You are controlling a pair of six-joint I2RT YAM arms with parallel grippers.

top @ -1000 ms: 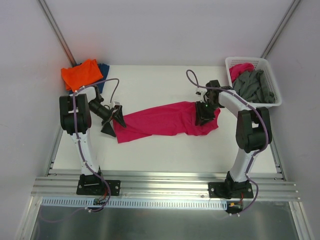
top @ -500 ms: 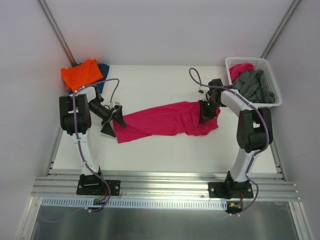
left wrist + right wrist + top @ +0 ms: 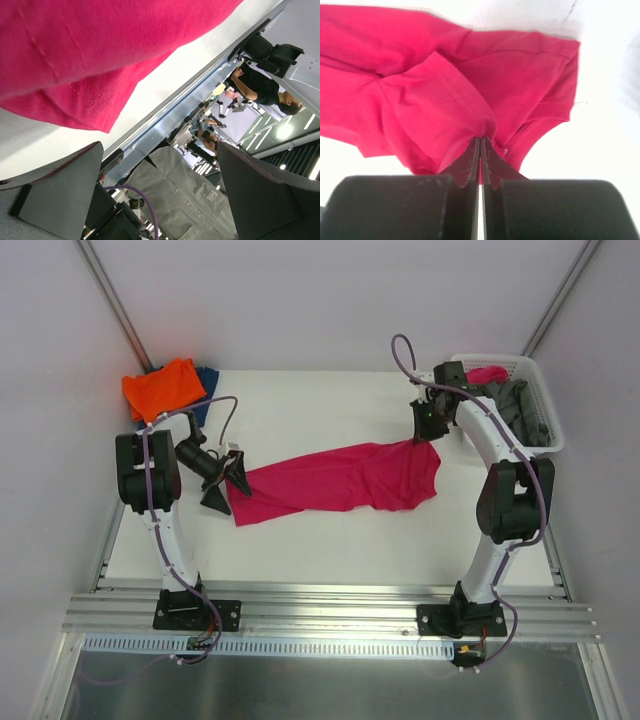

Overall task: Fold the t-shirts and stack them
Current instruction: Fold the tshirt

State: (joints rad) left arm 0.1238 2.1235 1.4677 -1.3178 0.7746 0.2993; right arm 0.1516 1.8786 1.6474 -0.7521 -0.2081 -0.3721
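- Magenta t-shirt (image 3: pixel 330 480) lies stretched left to right across the middle of the table (image 3: pixel 310 405). It is bunched lengthwise and not folded yet.
- Right pincer (image 3: pixel 424 430) is clamped on the shirt's far right corner. My wrist view shows the tips closed on a pinched ridge of cloth. My read: it holds that corner up to pull the shirt flat before the first fold.
- Left pincer (image 3: pixel 228 490) sits at the shirt's left end, jaws wide apart with nothing between them. The hem lies just ahead of it in the wrist view. It is probably lined up to take that end so both arms can tension the cloth.
- Orange t-shirt (image 3: pixel 163 388) rests on the dark blue t-shirt (image 3: pixel 207 378) in the far left corner. That looks like the stack site.
- Basket (image 3: pixel 470 362) at the far right holds grey t-shirts (image 3: pixel 528 412) and some pink cloth (image 3: pixel 487 373).
- Hard to read:
  - The right arm crosses the basket, so I can't count what's in it.
  - The blue shirt is mostly hidden under the orange one.
  - I can't tell whether the left pincer touches the cloth or the table.
  - The magenta shirt's sleeves and neck are lost in the folds.
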